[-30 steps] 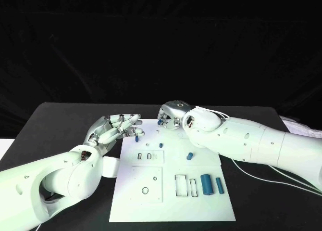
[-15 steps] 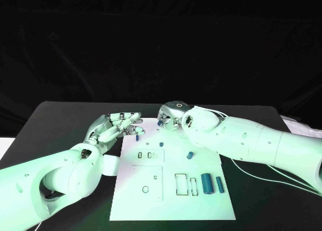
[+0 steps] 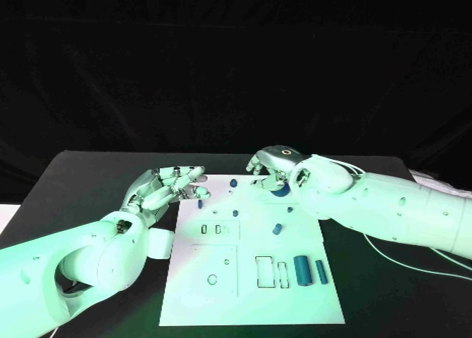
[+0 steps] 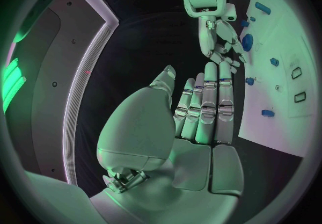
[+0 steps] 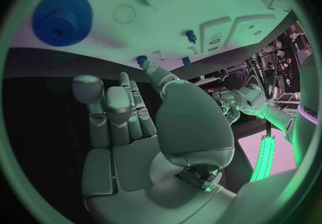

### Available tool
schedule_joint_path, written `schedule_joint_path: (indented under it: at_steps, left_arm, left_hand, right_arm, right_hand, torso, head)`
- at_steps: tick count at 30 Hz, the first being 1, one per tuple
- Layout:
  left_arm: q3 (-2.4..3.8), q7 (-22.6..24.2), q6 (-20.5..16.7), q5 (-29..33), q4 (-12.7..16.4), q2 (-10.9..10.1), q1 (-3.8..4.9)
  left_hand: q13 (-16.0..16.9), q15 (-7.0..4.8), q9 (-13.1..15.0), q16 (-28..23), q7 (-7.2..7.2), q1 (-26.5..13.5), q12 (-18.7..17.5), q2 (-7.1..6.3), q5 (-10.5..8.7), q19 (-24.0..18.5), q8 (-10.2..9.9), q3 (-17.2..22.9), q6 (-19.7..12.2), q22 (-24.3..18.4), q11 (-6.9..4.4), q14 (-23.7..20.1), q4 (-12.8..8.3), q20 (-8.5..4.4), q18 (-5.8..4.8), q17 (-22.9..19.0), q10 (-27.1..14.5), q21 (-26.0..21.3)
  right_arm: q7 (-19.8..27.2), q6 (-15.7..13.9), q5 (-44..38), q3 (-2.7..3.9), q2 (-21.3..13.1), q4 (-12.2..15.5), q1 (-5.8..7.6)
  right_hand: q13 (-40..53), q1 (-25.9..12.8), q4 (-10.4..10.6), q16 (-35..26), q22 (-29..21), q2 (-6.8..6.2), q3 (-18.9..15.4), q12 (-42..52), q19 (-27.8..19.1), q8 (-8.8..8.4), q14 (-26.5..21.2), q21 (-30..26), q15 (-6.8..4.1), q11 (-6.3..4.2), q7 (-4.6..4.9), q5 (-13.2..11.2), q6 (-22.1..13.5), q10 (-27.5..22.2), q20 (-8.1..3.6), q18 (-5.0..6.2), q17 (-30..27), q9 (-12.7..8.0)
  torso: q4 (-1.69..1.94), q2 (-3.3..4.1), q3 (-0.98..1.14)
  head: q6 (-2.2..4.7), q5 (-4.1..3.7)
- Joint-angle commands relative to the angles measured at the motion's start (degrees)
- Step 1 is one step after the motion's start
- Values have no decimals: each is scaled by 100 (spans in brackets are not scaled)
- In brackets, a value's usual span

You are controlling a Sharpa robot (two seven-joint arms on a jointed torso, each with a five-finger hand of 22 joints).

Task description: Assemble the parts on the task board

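On the task board point(image 3: 251, 296), two blue cylinders point(image 3: 309, 270) lie at five o'clock. The left hand point(image 3: 167, 189), at ten o'clock, holds nothing, fingers straight. The right hand point(image 3: 270, 167), fingers curled and empty, hovers at twelve above a blue gear point(image 5: 61, 17).

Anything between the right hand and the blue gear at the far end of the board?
Nothing visible. The right hand hangs open just above the blue gear, which lies on the task board; in the right wrist view the fingers stop short of it with only the board's edge and dark table between.
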Motion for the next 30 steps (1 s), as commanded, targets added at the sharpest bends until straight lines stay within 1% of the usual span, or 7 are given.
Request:
schedule_joint_path:
  at_steps: [1,7,9,11,13,15,30]
  left_arm:
    - [5,29,145,70,20,-8,8]
    - [4,26,180,72,7,-3,8]
    - [4,23,186,74,-1,4,8]
    - [3,21,194,78,-11,11,7]
    - [3,19,199,80,-18,16,7]
    - [3,17,205,81,-25,21,6]
    - [3,12,232,82,-51,45,5]
  left_hand:
    - [-5,33,-6,29,17,-21,-36,27,-28,49,-25,-19,-21,-9,32,-1,-4,4,63,6,-9,15]
    - [-4,32,-5,29,17,-15,-38,30,-28,49,-25,-17,-21,-10,32,-2,-8,4,63,10,-8,14]
    - [-4,32,-5,29,17,-15,-38,30,-28,49,-25,-17,-21,-10,32,-2,-8,4,63,10,-8,14]
    - [-4,32,-5,28,16,-9,-39,35,-27,49,-26,-14,-20,-11,31,-3,-12,4,63,13,-7,14]
    - [-4,32,-5,28,16,-9,-39,36,-27,50,-26,-14,-20,-11,31,-3,-13,4,63,14,-7,14]
    - [-4,32,-5,28,16,-9,-39,36,-27,50,-26,-14,-20,-11,31,-3,-13,4,63,14,-7,14]
    - [-4,31,-4,28,15,0,-41,44,-26,51,-27,-10,-18,-11,30,-4,-19,3,64,20,-5,13]
  right_arm:
    - [-218,-34,684,18,-326,305,64]
    - [-471,415,1427,32,-898,597,155]
    - [-542,535,1503,33,-984,596,164]
    - [-632,648,1544,34,-1055,567,170]
    - [-686,715,1563,34,-1084,531,171]
    - [-723,775,1570,34,-1090,490,168]
    - [-761,990,1501,29,-807,193,63]
  right_hand:
    - [66,61,59,296,368,-4,22,152,172,36,184,242,-83,-91,-30,5,98,398,-36,-23,373,11]
    - [753,-75,170,1172,1732,-243,-305,1018,742,17,364,1113,-326,-377,-254,214,147,1521,-275,-256,1519,-1]
    - [1819,-73,240,1460,2213,-265,-554,2000,904,8,393,1412,-343,-402,-300,276,70,1583,-314,-343,1897,-10]
    - [3461,-3,342,1662,2449,-208,-825,3438,952,40,394,1569,-385,-384,-260,343,7,1325,-254,-393,2158,1]
    - [4825,18,507,1853,2636,-83,-1026,4647,980,30,414,1681,-280,-358,-222,355,-46,1256,-241,-410,2455,0]
    - [5410,30,578,1947,2717,-99,-1148,5156,995,18,433,1729,-265,-321,-197,366,-87,1284,-221,-420,2613,-5]
    - [6511,189,695,2097,2894,-8,-1312,6087,1031,41,465,1833,-224,-287,-176,404,-80,1481,-185,-444,2863,3]
  torso:
    - [-59,0,14]
    - [-114,-2,37]
    - [-118,0,42]
    - [-111,6,44]
    - [-106,7,45]
    - [-105,5,44]
    - [-87,1,30]
  head:
    - [28,15]
    - [55,6]
    - [53,-1]
    - [48,-21]
    - [49,-36]
    - [51,-42]
    - [6,-48]
